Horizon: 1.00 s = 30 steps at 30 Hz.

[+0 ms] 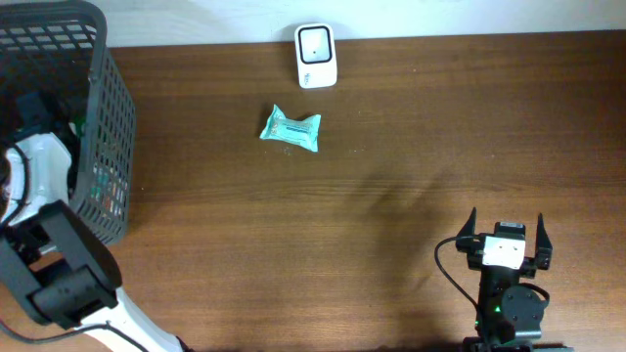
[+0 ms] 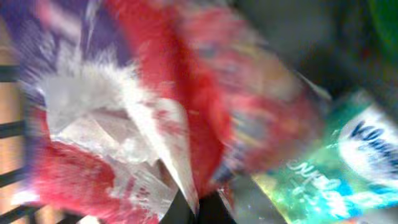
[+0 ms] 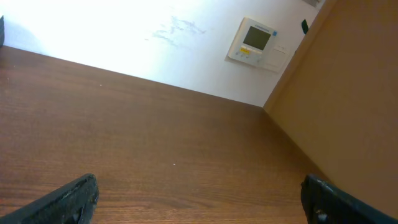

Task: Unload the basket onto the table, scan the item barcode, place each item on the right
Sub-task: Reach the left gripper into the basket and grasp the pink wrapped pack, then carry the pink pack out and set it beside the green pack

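Wooden table (image 1: 391,196) aside, the red packet (image 2: 186,93) is held in the left gripper's (image 2: 198,210) closed fingers in the basket (image 1: 108,117); the right gripper (image 1: 506,233), agape, is well apart.

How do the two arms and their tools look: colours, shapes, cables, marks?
The left arm has boxy black joints and white shells. The right arm is black, with a white plate near the wrist, a small green light and a thin black cable looping beside it. The right tool has two black pointed fingers.
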Available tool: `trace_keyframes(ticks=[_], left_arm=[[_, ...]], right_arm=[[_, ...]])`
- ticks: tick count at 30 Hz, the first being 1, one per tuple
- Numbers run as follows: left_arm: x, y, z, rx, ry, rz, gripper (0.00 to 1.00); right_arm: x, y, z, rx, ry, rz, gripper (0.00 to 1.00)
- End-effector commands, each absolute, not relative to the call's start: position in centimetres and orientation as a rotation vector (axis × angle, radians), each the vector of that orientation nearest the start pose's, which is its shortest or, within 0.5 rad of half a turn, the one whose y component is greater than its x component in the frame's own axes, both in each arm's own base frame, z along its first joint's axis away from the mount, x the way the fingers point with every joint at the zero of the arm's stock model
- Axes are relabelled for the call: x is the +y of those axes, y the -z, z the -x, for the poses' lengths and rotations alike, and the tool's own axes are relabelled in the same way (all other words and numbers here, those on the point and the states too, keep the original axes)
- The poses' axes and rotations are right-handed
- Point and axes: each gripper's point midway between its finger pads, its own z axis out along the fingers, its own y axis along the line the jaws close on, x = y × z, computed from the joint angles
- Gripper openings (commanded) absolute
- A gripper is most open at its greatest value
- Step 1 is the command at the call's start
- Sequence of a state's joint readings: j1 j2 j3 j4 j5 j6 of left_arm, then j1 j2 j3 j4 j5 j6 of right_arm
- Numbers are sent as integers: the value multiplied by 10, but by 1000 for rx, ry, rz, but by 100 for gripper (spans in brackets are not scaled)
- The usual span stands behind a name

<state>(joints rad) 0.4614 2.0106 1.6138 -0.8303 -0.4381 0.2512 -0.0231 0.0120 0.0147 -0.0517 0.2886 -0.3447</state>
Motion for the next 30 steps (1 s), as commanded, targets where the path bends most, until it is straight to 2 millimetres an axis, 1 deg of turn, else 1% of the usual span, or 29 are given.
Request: trace_keyframes(ticks=[1, 4, 6, 8, 9, 10, 15, 16, 17, 19, 20, 21, 22, 23, 24, 25, 26, 27, 28, 29, 30], left_arm=[[270, -236, -395, 2411, -691, 656, 0], [236, -305, -405, 2235, -467, 539, 0], [214, -341, -402, 2143, -369, 465, 0], [198, -359, -402, 2098, -290, 406, 0], [187, -368, -404, 2072, -229, 361, 0], [181, -374, -406, 2051, -197, 347, 0], [177, -419, -403, 1863, -95, 476, 0], [173, -428, -403, 1827, -50, 491, 0], [164, -439, -404, 1790, 16, 476, 0], [129, -468, -405, 1714, 210, 364, 0], [108, -484, -404, 1675, 309, 295, 0], [91, -495, -403, 1647, 377, 238, 0], [67, -511, -399, 1610, 464, 164, 0], [49, -518, -396, 1596, 525, 125, 0], [32, -520, -396, 1595, 564, 100, 0], [5, -516, -397, 1620, 621, 55, 0], [-14, -508, -398, 1653, 666, 32, 0], [-41, -493, -401, 1713, 728, 6, 0], [-62, -476, -404, 1779, 764, 3, 0], [-79, -457, -407, 1853, 781, 12, 0], [-97, -429, -411, 1954, 766, 36, 0]], right_arm=[[-57, -162, -237, 1647, 528, 26, 99], [-57, -162, -237, 1647, 528, 26, 99], [-57, -162, -237, 1647, 528, 26, 98], [-57, -162, -237, 1647, 528, 26, 99], [-57, -162, -237, 1647, 528, 26, 99], [-57, -162, -237, 1647, 528, 26, 99], [-57, -162, -237, 1647, 528, 26, 99], [-57, -162, -237, 1647, 528, 26, 99], [-57, -162, -237, 1647, 528, 26, 99], [-57, -162, -237, 1647, 528, 26, 99], [-57, -162, -237, 1647, 528, 26, 99], [-57, -162, -237, 1647, 528, 26, 99], [-57, -162, -237, 1647, 528, 26, 99], [-57, -162, -237, 1647, 528, 26, 99], [-57, -162, -237, 1647, 528, 26, 99], [-57, -162, -237, 1647, 528, 26, 99], [-57, -162, -237, 1647, 528, 26, 99], [-57, -162, -237, 1647, 528, 26, 99], [-57, -162, -237, 1647, 528, 26, 99], [-57, -162, -237, 1647, 528, 26, 99], [-57, -162, -237, 1647, 528, 26, 99]])
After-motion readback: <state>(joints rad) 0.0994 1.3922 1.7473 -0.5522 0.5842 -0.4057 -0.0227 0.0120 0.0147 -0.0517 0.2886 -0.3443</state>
